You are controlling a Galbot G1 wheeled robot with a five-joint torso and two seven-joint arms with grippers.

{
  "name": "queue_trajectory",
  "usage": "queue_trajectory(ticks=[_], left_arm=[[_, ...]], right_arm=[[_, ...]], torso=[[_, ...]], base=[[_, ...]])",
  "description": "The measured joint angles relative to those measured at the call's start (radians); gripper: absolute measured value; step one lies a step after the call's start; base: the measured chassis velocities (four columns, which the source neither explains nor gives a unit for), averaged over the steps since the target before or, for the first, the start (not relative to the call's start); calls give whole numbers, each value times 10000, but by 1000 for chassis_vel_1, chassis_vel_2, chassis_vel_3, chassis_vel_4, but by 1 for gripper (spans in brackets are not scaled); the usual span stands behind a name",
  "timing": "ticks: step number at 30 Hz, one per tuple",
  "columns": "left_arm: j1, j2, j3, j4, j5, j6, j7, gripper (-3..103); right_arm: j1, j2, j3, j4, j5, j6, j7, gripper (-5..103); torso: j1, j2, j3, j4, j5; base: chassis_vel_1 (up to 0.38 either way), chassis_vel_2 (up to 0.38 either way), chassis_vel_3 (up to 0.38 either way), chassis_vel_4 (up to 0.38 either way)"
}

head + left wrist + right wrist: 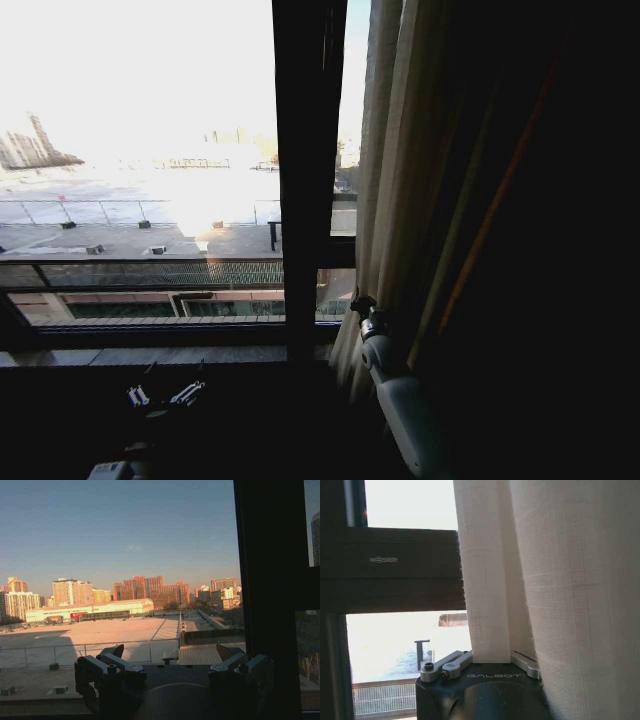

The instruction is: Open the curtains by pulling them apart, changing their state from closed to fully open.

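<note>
Behind the glass a wide flat rooftop (pixel 150 240) lies in strong daylight, and in the left wrist view a row of orange and cream city buildings (pixel 145 592) stands under a blue sky. The curtains (pixel 400 190) are bunched at the right side of the window, just right of the dark vertical frame bar (pixel 308 180); they hang in long cream-beige pleats, and further to the right the fabric goes into deep shadow. The left part of the window is uncovered. In the right wrist view the curtains (pixel 530 570) are white, with a fine woven texture, and one fold comes down directly between the two fingers of the right end effector (pixel 492 661), so this end effector is clenched on the curtains. In the head view the right end effector (pixel 366 312) is low at the inner edge of the bunched fabric, and its white arm (pixel 405 410) rises from below. The left end effector (pixel 165 394) is low at the left, in front of the window sill (pixel 150 355), well apart from the curtains. In its own wrist view the left end effector (pixel 172 655) points at the glass, its fingers (pixel 116 651) spread and holding nothing.
</note>
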Motion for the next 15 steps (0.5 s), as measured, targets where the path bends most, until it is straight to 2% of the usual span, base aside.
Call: queue_trajectory(ticks=[5,7,11,15], left_arm=[[-6,-1,102,0,11,-29,10,100],[-11,-2,122,0,16,-31,11,100],[0,11,92,-17,16,-102,14,100],[65,43,22,-17,3,-207,14,100]], right_arm=[[360,-222,1195,-471,178,-2,185,0],[474,-251,1398,-608,182,-2,206,0],[999,-528,1927,-933,996,-243,534,0],[1498,-789,2187,-1326,1181,-399,771,0]], torso=[[0,0,0,-1,-1],[0,0,0,-1,0],[0,0,1,-1,2],[0,0,1,0,3]], base=[[0,0,0,0],[0,0,0,0],[0,0,0,0],[0,0,0,0]])
